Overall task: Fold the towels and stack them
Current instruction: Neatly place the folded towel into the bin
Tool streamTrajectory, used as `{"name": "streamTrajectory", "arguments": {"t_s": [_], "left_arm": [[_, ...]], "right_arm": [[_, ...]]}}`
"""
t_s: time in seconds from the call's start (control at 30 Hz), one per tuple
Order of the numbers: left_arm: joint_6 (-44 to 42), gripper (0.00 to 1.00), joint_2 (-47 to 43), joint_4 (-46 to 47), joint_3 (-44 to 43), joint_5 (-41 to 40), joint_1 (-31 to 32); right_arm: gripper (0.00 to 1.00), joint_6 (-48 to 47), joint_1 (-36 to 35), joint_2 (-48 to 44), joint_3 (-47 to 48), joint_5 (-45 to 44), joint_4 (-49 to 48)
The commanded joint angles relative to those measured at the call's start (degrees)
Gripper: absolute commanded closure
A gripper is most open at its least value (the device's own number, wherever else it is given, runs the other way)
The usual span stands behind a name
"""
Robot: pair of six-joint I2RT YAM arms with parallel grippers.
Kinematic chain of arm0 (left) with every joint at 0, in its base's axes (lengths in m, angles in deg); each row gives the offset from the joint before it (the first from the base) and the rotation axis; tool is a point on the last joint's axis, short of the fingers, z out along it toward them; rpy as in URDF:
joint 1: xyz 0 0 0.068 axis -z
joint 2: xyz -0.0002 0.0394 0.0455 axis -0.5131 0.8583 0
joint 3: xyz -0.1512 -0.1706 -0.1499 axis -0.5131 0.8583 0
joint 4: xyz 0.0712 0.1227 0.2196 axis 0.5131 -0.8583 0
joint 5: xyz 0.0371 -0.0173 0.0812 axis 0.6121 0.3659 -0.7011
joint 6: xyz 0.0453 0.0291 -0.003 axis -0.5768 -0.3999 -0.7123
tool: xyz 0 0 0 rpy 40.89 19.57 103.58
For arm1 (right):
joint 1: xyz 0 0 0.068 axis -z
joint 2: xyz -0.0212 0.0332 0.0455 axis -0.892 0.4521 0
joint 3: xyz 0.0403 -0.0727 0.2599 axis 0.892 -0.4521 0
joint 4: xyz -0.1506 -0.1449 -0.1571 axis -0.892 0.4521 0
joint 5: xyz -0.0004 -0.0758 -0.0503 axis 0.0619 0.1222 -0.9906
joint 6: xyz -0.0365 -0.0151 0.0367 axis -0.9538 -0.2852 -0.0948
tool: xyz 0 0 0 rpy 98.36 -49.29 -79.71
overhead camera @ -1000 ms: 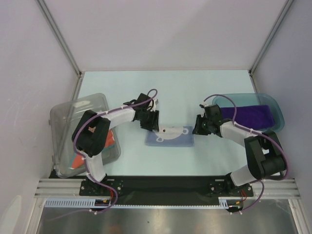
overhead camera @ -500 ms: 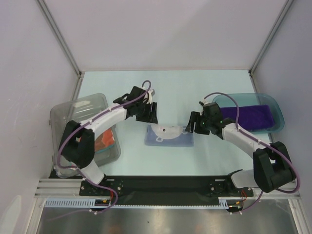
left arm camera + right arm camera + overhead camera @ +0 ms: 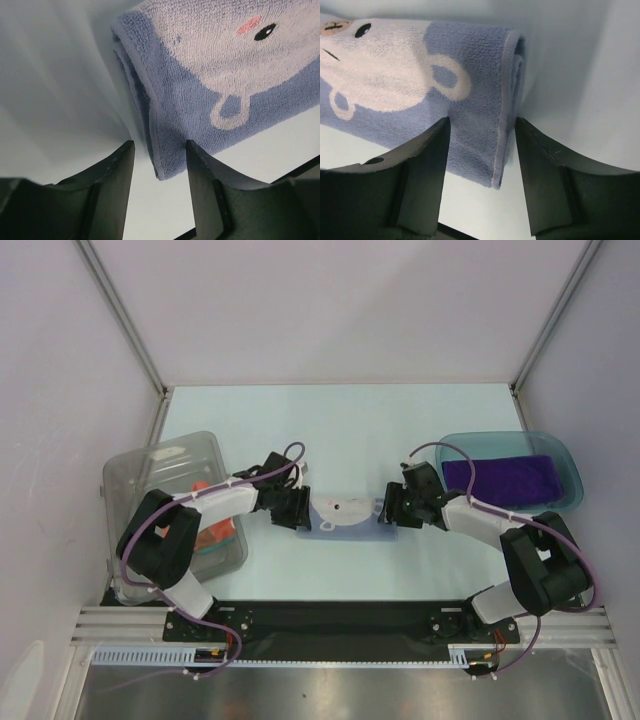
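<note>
fingers low, spread astride both towel ends

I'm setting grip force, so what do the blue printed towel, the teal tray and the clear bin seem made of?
Blue printed towel: cotton-like terry, matte; looped pile and a stitched hem show up close. Teal tray: probably plastic, translucent and smooth, with a moulded rounded rim. Clear bin: likely thin plastic, see-through and glossy; an orange cloth shows through its wall.

Far table open. Bin outside left end effector, tray outside right end effector; blue towel fills gap between.
</note>
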Motion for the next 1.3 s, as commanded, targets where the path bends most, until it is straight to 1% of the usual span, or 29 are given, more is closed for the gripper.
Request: {"name": "streamTrajectory", "arguments": {"t_s": [0.0, 0.1, 0.2, 0.23, 0.33, 0.37, 0.43, 0.5, 0.53, 0.6, 0.67, 0.7, 0.73, 0.77, 0.8, 0.83, 0.9, 1.0, 1.03, 1.1, 1.13, 1.23, 1.27], "left_arm": [[1.38, 0.49, -0.95, 3.03, 0.75, -1.91, 0.15], [1.64, 0.49, -0.59, 2.85, 1.10, -2.08, 0.15], [2.17, 0.50, -0.86, 2.94, 1.98, -2.35, 0.15], [2.35, 0.50, -1.12, 2.77, 2.15, -2.61, 0.15], [2.61, 0.49, -3.66, 0.67, 1.46, -4.10, 0.15], [2.52, 0.49, -4.45, -0.56, 0.67, -4.89, 0.15], [1.30, 0.46, -7.09, -4.60, -3.10, -7.78, 0.15], [-0.89, 0.43, -9.19, -9.24, -8.01, -10.68, 0.06], [-1.69, 0.43, -9.73, -10.58, -9.60, -13.05, -0.03], [-3.54, 0.41, -10.70, -13.74, -13.55, -14.91, -0.64], [-5.11, 0.39, -12.28, -14.72, -15.06, -19.37, -0.99], [-5.47, 0.38, -12.81, -15.33, -16.29, -20.62, -1.34], [-5.74, 0.37, -13.51, -15.43, -16.65, -21.85, -1.52], [-5.91, 0.36, -13.86, -15.34, -16.74, -22.64, -1.69], [-6.26, 0.34, -14.04, -15.25, -16.91, -22.48, -1.96], [-6.27, 0.34, -14.22, -15.16, -16.92, -22.30, -2.05], [-6.70, 0.34, -14.57, -14.38, -16.48, -20.72, -2.05], [-7.32, 0.34, -15.45, -12.54, -14.29, -19.66, -2.05], [-7.41, 0.34, -15.62, -12.09, -13.67, -19.58, -2.05], [-7.67, 0.34, -15.27, -11.82, -12.88, -18.88, -2.05], [-7.67, 0.35, -15.01, -11.74, -12.79, -18.70, -2.14], [-7.94, 0.35, -14.04, -11.56, -12.61, -18.17, -2.05], [-8.20, 0.36, -13.78, -11.65, -12.52, -18.08, -2.14]], "right_arm": [[0.41, 1.07, -1.62, 1.33, -2.26, -1.67, -2.21], [0.48, 0.98, -1.88, 1.86, -2.44, -2.90, -1.69], [0.60, -0.33, -1.89, 1.60, -2.26, -3.25, -1.34], [0.71, -0.78, -1.89, 1.42, -1.91, -3.42, -0.81], [0.85, -3.23, -1.89, 0.19, -0.60, -4.48, 1.38], [0.94, -4.02, -1.89, -0.07, 0.89, -4.48, 2.00], [1.00, -6.13, -1.89, -0.77, 2.65, -4.39, 4.45], [1.00, -7.45, -1.89, -1.21, 5.55, -4.48, 6.56], [1.00, -8.24, -1.89, -1.39, 6.69, -4.83, 9.53], [1.00, -10.18, -1.89, -1.57, 10.56, -6.14, 12.88], [1.00, -12.19, -1.80, -1.66, 15.37, -6.41, 18.77], [1.00, -12.81, -1.71, -1.57, 17.32, -8.59, 20.88], [1.00, -13.34, -1.62, -1.31, 19.08, -9.13, 25.16], [1.00, -13.96, -1.27, -1.22, 20.66, -10.10, 27.21], [1.00, -14.92, -0.66, -1.22, 23.98, -11.32, 29.14], [1.00, -15.63, -0.05, -1.65, 25.06, -11.51, 31.86], [1.00, -17.55, 1.62, -2.18, 27.35, -11.08, 33.64], [1.00, -20.98, 5.75, -2.62, 32.44, -11.34, 37.76], [1.00, -21.60, 8.89, -2.62, 33.41, -11.34, 38.56], [1.00, -23.97, 11.99, -3.06, 34.65, -9.51, 38.92], [1.00, -24.77, 14.87, -3.15, 35.26, -9.32, 38.74], [1.00, -27.84, 18.32, -2.45, 36.58, -9.84, 38.83], [1.00, -28.37, 20.59, -1.92, 37.46, -9.93, 39.09]]}}
